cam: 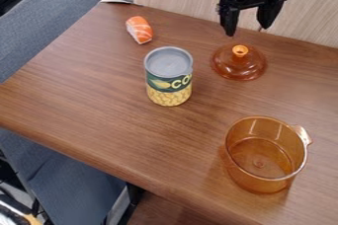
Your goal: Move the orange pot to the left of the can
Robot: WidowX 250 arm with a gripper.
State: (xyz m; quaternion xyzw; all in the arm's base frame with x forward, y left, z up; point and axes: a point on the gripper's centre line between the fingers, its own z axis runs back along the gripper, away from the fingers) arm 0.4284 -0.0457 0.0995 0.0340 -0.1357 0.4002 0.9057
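Maybe the orange pot, sitting near the front edge of the counter, on the right, could knock over the can if the end effector, empty and wide open, carries it across too low.

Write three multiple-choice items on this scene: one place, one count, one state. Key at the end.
1. From the camera, where is the orange pot?
A) Below and right of the can
B) Directly left of the can
C) Above and left of the can

2. How many cans are on the table?
A) Three
B) Two
C) One

3. What state is the claw in?
A) Shut on the pot
B) Open and empty
C) Shut on the can

Key:
1: A, the pot sits at the lower right, the can nearer the middle.
2: C, a single corn can stands there.
3: B, its fingers are spread with nothing between them.
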